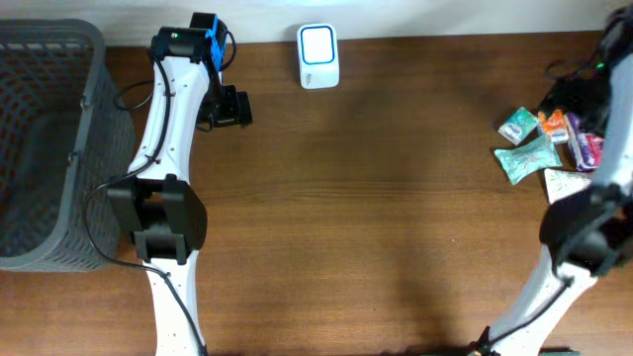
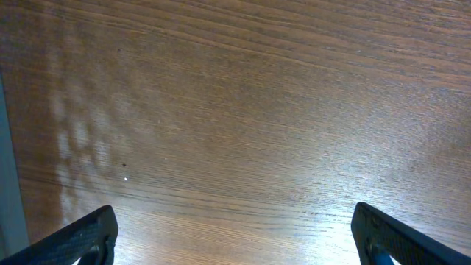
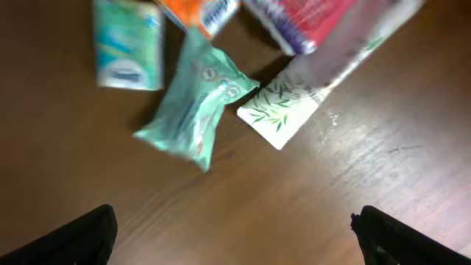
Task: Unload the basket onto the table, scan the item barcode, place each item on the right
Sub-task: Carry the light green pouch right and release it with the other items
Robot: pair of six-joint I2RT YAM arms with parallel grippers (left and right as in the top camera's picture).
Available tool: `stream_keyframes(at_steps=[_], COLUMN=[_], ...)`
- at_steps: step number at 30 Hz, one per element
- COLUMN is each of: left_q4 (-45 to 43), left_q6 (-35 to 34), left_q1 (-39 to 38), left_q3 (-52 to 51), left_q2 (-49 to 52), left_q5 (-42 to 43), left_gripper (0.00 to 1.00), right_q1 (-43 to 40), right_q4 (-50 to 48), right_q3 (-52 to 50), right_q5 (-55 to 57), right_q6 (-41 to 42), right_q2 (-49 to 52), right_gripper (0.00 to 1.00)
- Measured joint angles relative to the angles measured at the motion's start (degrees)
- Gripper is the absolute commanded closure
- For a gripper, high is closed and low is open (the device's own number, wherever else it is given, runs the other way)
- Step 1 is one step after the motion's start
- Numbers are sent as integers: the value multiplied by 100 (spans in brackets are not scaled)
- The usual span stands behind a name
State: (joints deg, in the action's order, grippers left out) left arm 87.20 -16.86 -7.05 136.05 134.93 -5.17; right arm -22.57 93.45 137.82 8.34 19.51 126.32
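A small pile of packets lies at the table's right edge: a teal pouch [image 1: 527,158] [image 3: 195,110], a small teal tissue pack [image 1: 516,126] [image 3: 129,44], a white pack with green leaves [image 1: 566,184] [image 3: 283,110], an orange packet [image 1: 552,126] [image 3: 202,11] and a red-purple one [image 1: 586,148] [image 3: 309,18]. My right gripper [image 3: 235,235] hangs open just short of the pile, with bare wood between its fingers. The white scanner [image 1: 318,56] stands at the back centre. Left of it, my left gripper [image 1: 229,107] [image 2: 235,239] is open over bare wood.
A grey mesh basket [image 1: 89,109] fills the far left of the table. The right arm's cable shows behind the pile. The left arm [image 1: 163,158] stretches along the basket's right side.
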Motion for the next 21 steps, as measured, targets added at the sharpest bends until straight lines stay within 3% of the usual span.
stream_keyframes(at_steps=[5,8,12,17,21], left_q4=[0,2,-4,0,0], left_q6=[0,0,0,0,0], left_q1=[0,0,0,0,0], left_q3=[0,0,-4,-4,-7], left_q2=[0,0,0,0,0], left_q5=[0,2,0,0,0], left_gripper=[1,1,1,1,1], right_q1=[306,1222,2085,2203,2203], right_q4=[352,352,354,354,352], right_q3=[28,-219,-1436,-3265,-3617], right_q5=[-232,-330,-306,-505,-815], right_q6=[-28,-184,-343,-409,-431], right_q2=[-2081,-3451,-4503,-5783,-6039], right_gripper=[1,1,1,1,1])
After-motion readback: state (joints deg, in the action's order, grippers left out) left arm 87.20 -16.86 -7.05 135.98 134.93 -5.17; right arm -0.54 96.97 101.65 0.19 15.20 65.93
